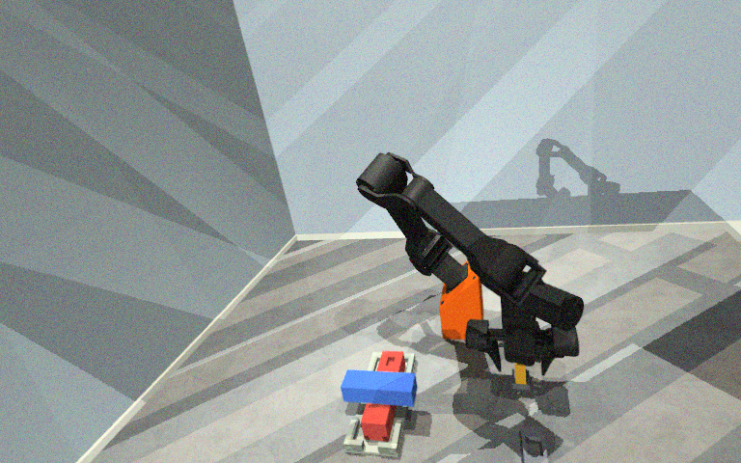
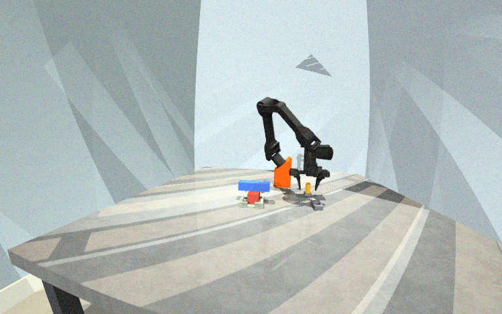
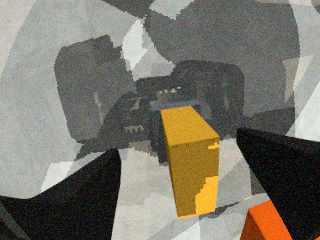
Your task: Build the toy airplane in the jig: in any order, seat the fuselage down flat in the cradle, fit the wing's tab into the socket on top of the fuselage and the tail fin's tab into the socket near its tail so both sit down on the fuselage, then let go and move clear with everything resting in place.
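The red fuselage (image 1: pixel 376 425) (image 2: pixel 253 197) lies in the pale cradle (image 1: pixel 349 445). The blue wing (image 1: pixel 378 386) (image 2: pixel 253 186) lies across the top of the fuselage; its tab is hidden. The socket near the tail shows as an empty dark opening in the top view. The yellow tail fin (image 1: pixel 520 376) (image 2: pixel 308 188) (image 3: pixel 192 167) stands upright in a small dark grey holder (image 2: pixel 307 194). My gripper (image 1: pixel 521 369) (image 2: pixel 308 190) (image 3: pixel 180 146) is open and points down, with a finger on each side of the fin and a gap on both sides.
The orange arm base (image 1: pixel 461 311) (image 2: pixel 282 175) (image 3: pixel 260 222) stands behind, between cradle and fin. A second dark grey holder (image 2: pixel 317 205) sits in front of the fin. The cradle stands to the left of the fin in the top and exterior views.
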